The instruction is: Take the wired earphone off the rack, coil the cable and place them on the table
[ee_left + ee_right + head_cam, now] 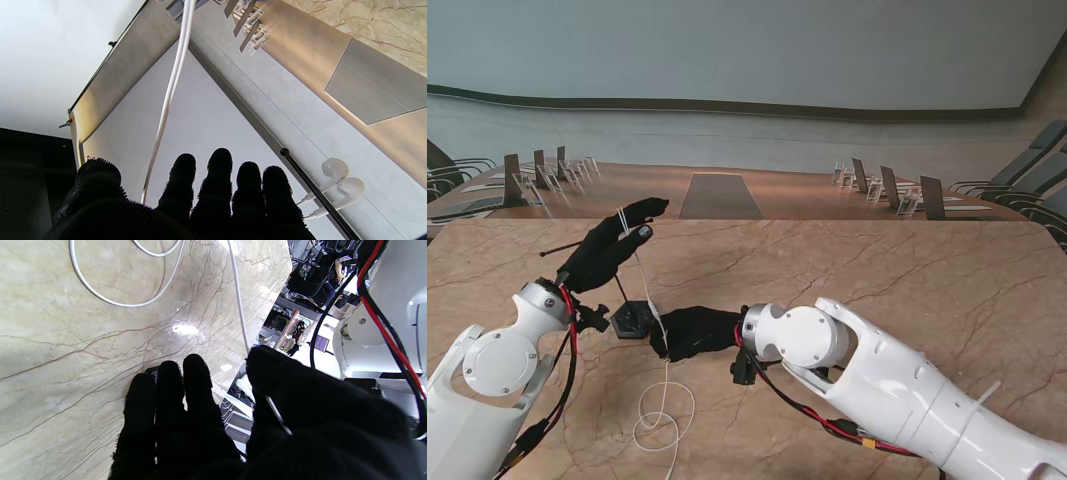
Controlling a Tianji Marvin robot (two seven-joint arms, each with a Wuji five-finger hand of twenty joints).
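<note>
L hand is raised over the rack, fingers open by the white cable near the top. Earbuds hang beside the rack rod. R hand is low, just right of the rack base, pinching the cable lower down. The rest lies looped on the table, nearer to me.

Rack stands left on the table; coiled cable lies nearer to me.
</note>
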